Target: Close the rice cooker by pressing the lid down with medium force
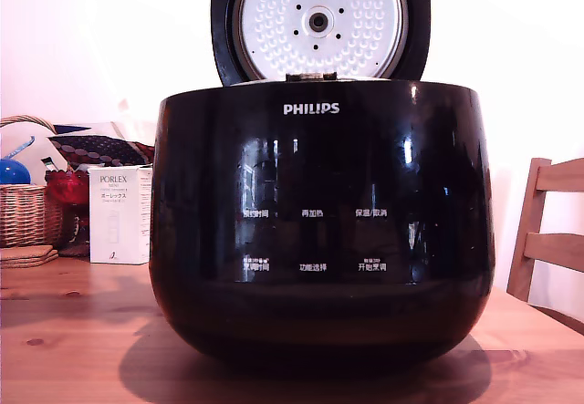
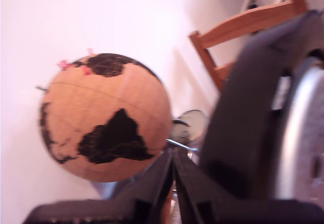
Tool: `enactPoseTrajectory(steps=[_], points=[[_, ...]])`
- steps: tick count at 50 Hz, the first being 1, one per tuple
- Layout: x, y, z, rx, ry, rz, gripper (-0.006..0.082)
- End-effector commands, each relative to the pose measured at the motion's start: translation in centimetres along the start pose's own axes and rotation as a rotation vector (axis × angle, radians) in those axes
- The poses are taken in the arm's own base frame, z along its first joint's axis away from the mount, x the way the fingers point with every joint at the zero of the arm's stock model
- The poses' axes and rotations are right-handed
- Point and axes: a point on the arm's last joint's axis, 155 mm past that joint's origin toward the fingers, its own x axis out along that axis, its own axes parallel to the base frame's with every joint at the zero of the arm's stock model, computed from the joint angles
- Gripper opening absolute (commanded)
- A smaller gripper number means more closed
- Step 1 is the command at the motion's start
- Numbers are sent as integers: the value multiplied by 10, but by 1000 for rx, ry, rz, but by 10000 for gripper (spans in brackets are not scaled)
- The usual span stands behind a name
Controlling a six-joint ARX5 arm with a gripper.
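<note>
The lid [image 1: 319, 23] stands upright at 12 o'clock above the rice cooker [image 1: 319, 231]. The gripper [image 2: 173, 183] sits beside its rim, jaws pressed together, holding nothing.

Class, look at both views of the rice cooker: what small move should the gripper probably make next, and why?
Probably push the lid forward and down over its hinge. It stands fully upright, silver underside facing the exterior camera, and the shut gripper sits close beside its black rim, so the rice cooker is open.
</note>
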Motion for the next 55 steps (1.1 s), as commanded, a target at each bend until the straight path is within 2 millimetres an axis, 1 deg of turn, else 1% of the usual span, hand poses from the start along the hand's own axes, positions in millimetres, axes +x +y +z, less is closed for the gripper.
enactPoseTrajectory(steps=[1,23,27,32,47,52,55], points=[[11,-8,-7,-12,17,-27,-24],[10,-34,-24,-48,98,-118,-24],[10,-36,-22,-45,94,-121,-24],[11,-34,-17,-37,77,-112,-24],[14,-18,-3,-8,22,-47,-24],[17,-19,-6,-10,26,-49,-24],[21,-19,-11,-13,40,-48,-24]])
